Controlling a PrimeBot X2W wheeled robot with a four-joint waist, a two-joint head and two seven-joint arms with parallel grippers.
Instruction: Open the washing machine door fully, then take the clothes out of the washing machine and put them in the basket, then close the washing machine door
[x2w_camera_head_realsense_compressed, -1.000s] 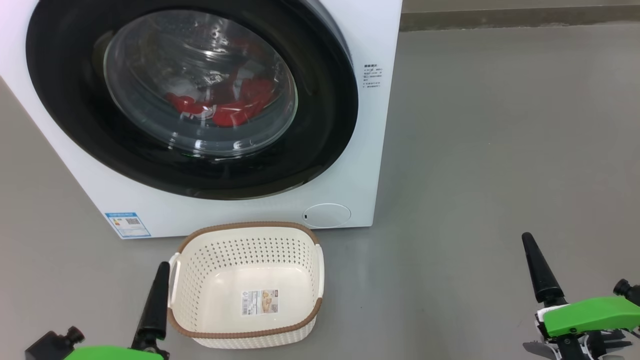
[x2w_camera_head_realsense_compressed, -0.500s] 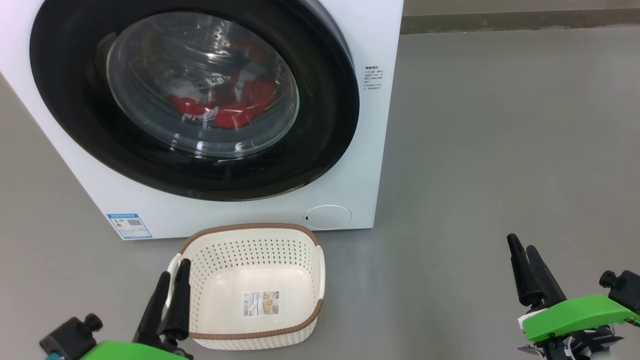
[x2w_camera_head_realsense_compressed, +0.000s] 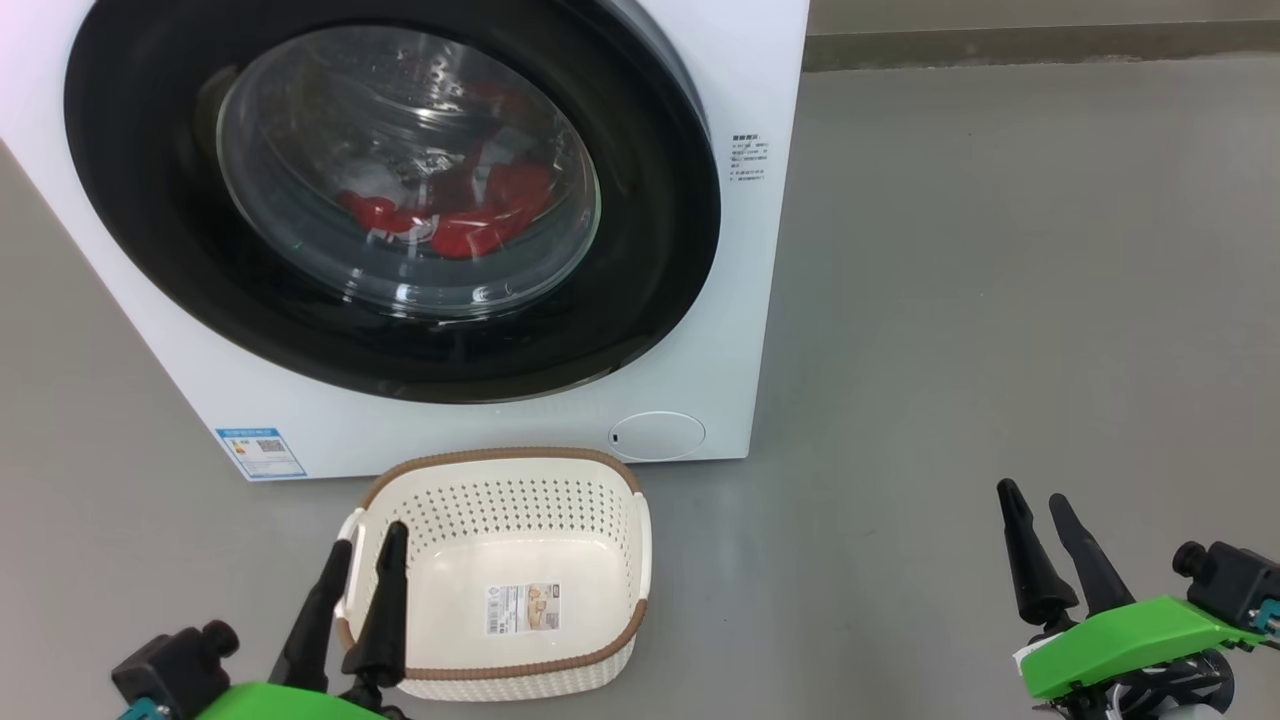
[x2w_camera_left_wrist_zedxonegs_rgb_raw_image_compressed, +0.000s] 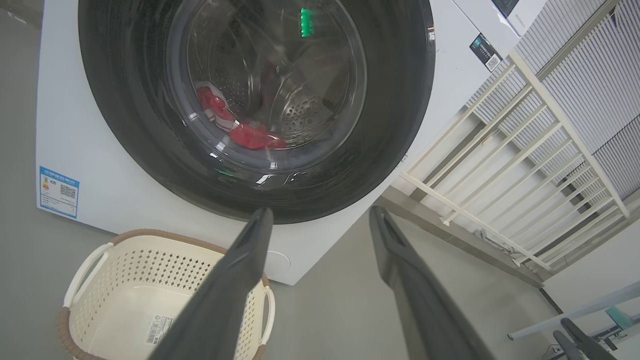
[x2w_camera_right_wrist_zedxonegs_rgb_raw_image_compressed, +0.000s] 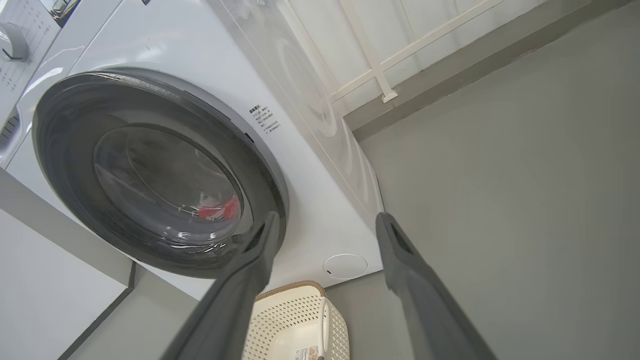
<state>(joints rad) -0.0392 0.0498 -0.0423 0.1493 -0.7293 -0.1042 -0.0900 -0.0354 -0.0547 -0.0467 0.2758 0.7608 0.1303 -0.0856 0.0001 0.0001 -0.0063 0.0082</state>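
Observation:
The white washing machine (x2w_camera_head_realsense_compressed: 300, 420) fills the upper left of the head view. The washing machine door (x2w_camera_head_realsense_compressed: 130, 200), black-rimmed with a glass bowl, lies shut against it. Red clothes (x2w_camera_head_realsense_compressed: 450, 225) show through the glass, low in the drum, and also appear as clothes (x2w_camera_left_wrist_zedxonegs_rgb_raw_image_compressed: 250, 136) and clothes (x2w_camera_right_wrist_zedxonegs_rgb_raw_image_compressed: 220, 209). The cream basket (x2w_camera_head_realsense_compressed: 500, 500) stands empty on the floor before the machine. My left gripper (x2w_camera_head_realsense_compressed: 370, 537) hovers open over the basket's left handle. My right gripper (x2w_camera_head_realsense_compressed: 1031, 493) is open over bare floor far to the right. Neither touches the door.
Grey floor (x2w_camera_head_realsense_compressed: 950, 300) stretches to the right of the machine. A white railing (x2w_camera_left_wrist_zedxonegs_rgb_raw_image_compressed: 500, 150) stands against the wall behind it. A round cap (x2w_camera_head_realsense_compressed: 657, 436) and a blue label (x2w_camera_head_realsense_compressed: 258, 452) sit low on the machine's front.
Both grippers have turned at the wrist, so two fingers now show side by side. The left one drifted right over the basket's edge, the right one drifted left. The camera shifted slightly.

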